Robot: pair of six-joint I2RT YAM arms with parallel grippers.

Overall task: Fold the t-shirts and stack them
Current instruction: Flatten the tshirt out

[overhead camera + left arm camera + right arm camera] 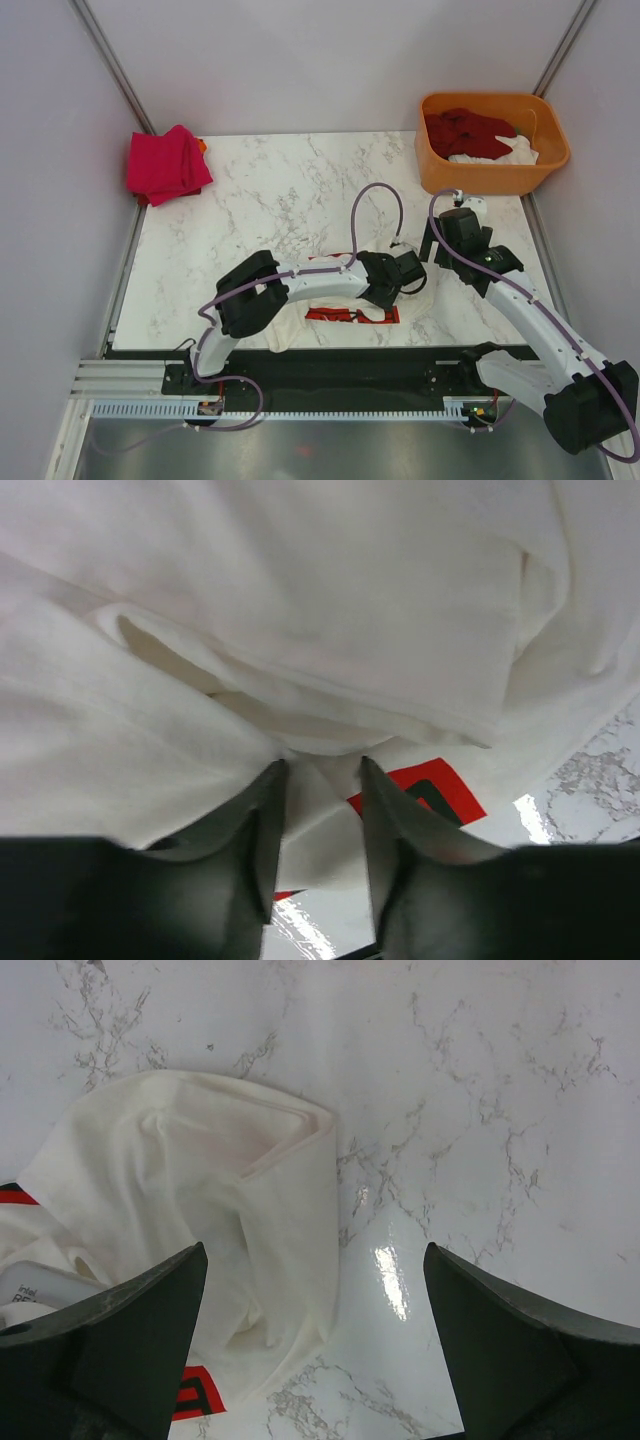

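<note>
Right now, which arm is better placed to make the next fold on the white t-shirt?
Probably left: left gripper is closing on a fold of the white t-shirt; right gripper hangs open beside its edge.

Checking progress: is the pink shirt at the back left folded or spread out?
Folded: the pink shirt lies as a compact layered bundle, not laid flat.

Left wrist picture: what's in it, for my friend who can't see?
The left gripper is closing on a fold of a creased white shirt that fills nearly the whole picture. A red print peeks out beside the fingers, with a bit of marble table at the lower right.
</note>
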